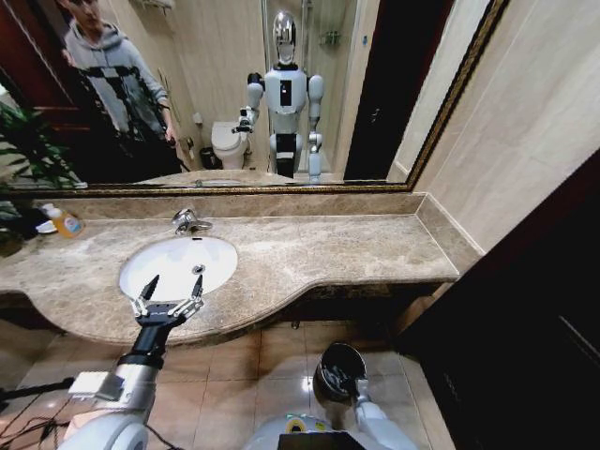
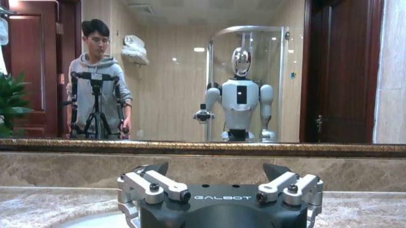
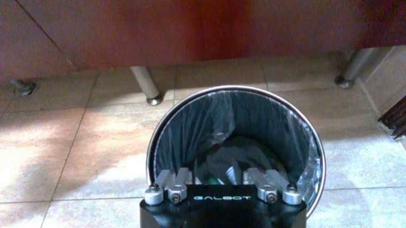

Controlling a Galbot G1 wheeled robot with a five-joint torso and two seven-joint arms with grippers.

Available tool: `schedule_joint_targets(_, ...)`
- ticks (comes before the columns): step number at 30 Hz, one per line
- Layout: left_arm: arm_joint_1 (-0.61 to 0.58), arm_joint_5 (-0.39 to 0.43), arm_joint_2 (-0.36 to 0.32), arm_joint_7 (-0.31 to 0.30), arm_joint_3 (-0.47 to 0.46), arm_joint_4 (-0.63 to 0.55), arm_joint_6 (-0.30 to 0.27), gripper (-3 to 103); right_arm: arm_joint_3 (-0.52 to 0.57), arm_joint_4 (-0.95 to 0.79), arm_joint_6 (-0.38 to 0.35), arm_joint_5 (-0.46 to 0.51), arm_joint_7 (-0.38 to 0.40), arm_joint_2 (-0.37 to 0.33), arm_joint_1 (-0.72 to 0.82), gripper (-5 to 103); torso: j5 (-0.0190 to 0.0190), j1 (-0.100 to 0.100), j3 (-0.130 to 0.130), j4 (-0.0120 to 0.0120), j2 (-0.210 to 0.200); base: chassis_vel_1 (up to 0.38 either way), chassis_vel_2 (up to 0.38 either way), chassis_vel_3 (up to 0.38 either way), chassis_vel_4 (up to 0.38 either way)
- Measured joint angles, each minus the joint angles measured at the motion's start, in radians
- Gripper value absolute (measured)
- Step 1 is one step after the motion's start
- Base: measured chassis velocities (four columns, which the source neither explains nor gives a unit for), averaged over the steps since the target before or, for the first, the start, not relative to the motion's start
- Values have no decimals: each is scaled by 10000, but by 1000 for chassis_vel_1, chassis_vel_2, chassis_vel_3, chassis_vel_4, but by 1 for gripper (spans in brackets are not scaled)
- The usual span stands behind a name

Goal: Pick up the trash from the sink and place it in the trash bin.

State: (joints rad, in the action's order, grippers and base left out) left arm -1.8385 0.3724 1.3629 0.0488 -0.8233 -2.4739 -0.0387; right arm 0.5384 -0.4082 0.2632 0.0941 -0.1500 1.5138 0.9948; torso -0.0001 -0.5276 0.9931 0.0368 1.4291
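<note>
The white oval sink sits in the beige marble counter, and the visible part of its basin shows no trash. My left gripper hovers over the sink's near rim, open and holding nothing; the left wrist view shows it level with the counter and facing the mirror. On the floor below the counter stands the round trash bin with a shiny rim and dark liner. My right gripper hangs directly over the bin's mouth. A small green-white bit shows just past it, held or loose I cannot tell.
A chrome faucet stands behind the sink, and an orange bottle sits at the counter's far left. A large mirror runs along the back wall. Metal counter legs stand behind the bin. A dark wall panel closes the right side.
</note>
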Motion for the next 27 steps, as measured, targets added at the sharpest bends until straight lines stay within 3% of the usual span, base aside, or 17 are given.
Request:
schedule_joint_targets(7,0,0,0,0,0,0,0,100,-3,-15,19,-60,9,110,97,68,0,0,0,1,0,0,0,0,0)
schedule_joint_targets(8,0,0,0,0,0,0,0,100,-3,-15,19,-60,9,110,97,68,0,0,0,1,0,0,0,0,0)
schedule_joint_targets(10,0,0,0,0,0,0,0,100,-4,-12,26,-107,9,146,120,79,0,0,0,0,0,0,0,0,0)
schedule_joint_targets(12,0,0,0,0,0,0,0,100,-5,-9,29,-120,9,162,126,79,0,0,0,1,0,0,0,0,0)
schedule_joint_targets(15,0,0,0,0,0,0,0,100,-16,-87,39,-135,9,194,197,94,0,0,0,1,0,0,0,0,0)
schedule_joint_targets(20,0,0,0,0,0,0,0,100,-180,-1033,351,-450,-259,172,660,100,0,0,0,0,0,0,0,0,0)
schedule_joint_targets(23,0,0,0,0,0,0,0,100,-237,-1627,954,-589,-290,171,936,100,0,1,0,0,0,0,0,0,0)
schedule_joint_targets(27,0,0,0,0,0,0,0,100,-279,-3324,1317,-819,-249,7,1677,100,4,1,0,3,0,0,0,0,0)
